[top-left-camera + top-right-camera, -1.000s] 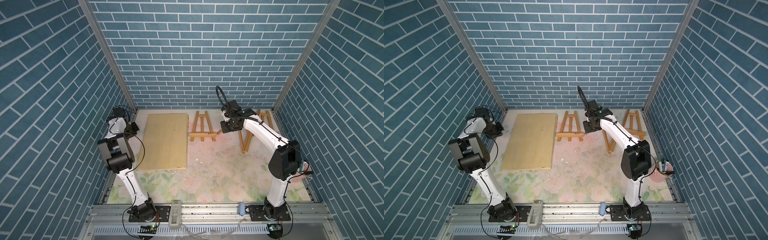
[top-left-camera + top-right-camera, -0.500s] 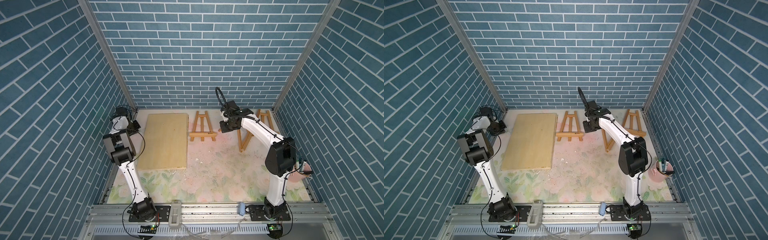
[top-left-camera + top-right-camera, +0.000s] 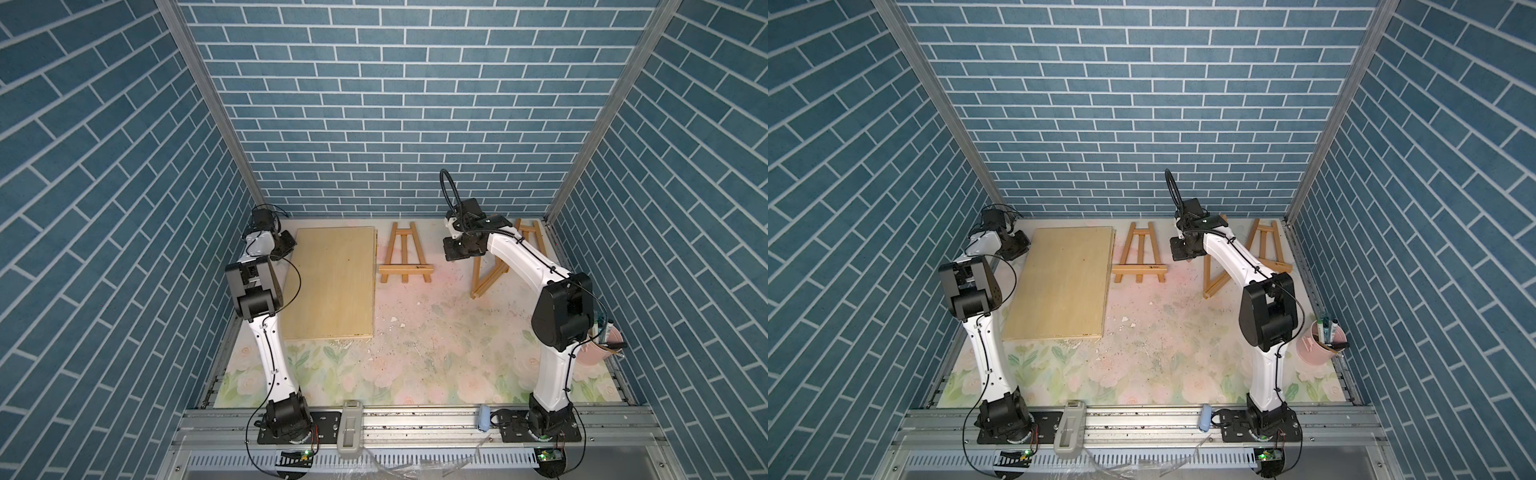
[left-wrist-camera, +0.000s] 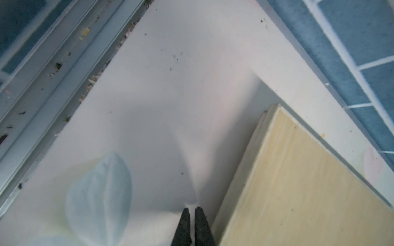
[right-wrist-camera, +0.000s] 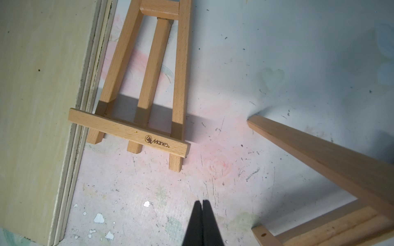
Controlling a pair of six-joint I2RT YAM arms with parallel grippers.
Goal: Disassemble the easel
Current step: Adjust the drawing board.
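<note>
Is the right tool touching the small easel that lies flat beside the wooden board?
Apart. The right wrist view shows bare mat between the shut right tool and the flat easel.

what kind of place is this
Likely a robot test booth staged as an art corner: blue brick-print walls box in a floral mat, two robot arms are bolted to an aluminium rail, and a small wooden easel lies beside a wooden board.
</note>
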